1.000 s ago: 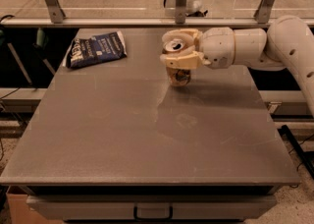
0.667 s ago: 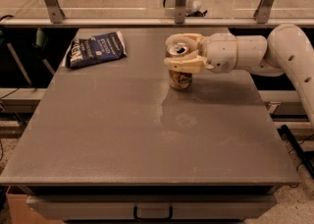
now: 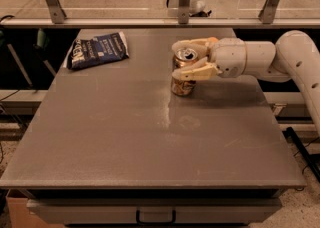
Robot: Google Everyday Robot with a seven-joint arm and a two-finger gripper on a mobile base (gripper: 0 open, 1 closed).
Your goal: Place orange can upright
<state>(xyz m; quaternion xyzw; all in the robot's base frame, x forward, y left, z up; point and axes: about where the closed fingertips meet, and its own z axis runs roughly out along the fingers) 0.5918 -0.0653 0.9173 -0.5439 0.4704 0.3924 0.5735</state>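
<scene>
Likely a lab: gripper (image 3: pixel 181 62) over railed workbench (image 3: pixel 125 132).

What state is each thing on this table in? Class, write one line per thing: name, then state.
orange can: top up, about upright, base down on the table, no longer held.
gripper: opening around the orange can, reaching in from the right over the table's far half.
snack bag: lying flat at the far left corner, apart from the gripper.

Tool (image 3: pixel 179 62), reaching from the right, lets go of the orange can (image 3: pixel 182 86).
</scene>
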